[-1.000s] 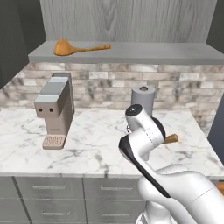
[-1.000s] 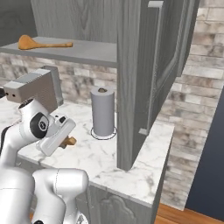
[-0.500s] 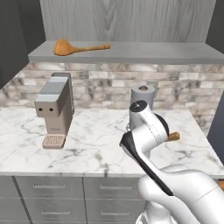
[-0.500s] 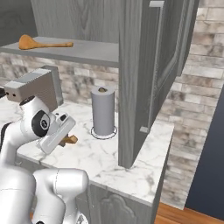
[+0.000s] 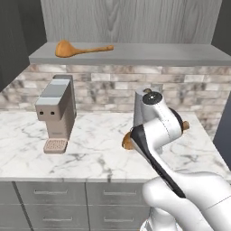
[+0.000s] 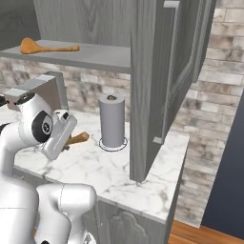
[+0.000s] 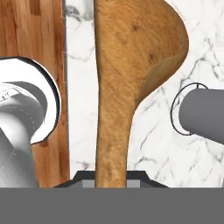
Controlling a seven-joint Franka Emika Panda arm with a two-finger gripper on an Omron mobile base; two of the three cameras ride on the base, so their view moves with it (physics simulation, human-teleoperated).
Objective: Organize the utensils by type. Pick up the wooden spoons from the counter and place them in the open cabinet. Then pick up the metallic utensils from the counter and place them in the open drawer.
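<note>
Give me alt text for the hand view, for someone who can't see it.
A large orange-brown wooden spoon runs up the middle of the frame, its handle rising from between the gripper fingertips at the bottom and its bowl at the top. Behind it lies the white marble counter, with a grey paper towel roll at the right and wood floor at the left.

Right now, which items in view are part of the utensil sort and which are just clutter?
Job:
- wooden spoon held in the gripper
- second wooden spoon on the cabinet shelf
- counter

Clutter:
- coffee machine
- paper towel roll
</note>
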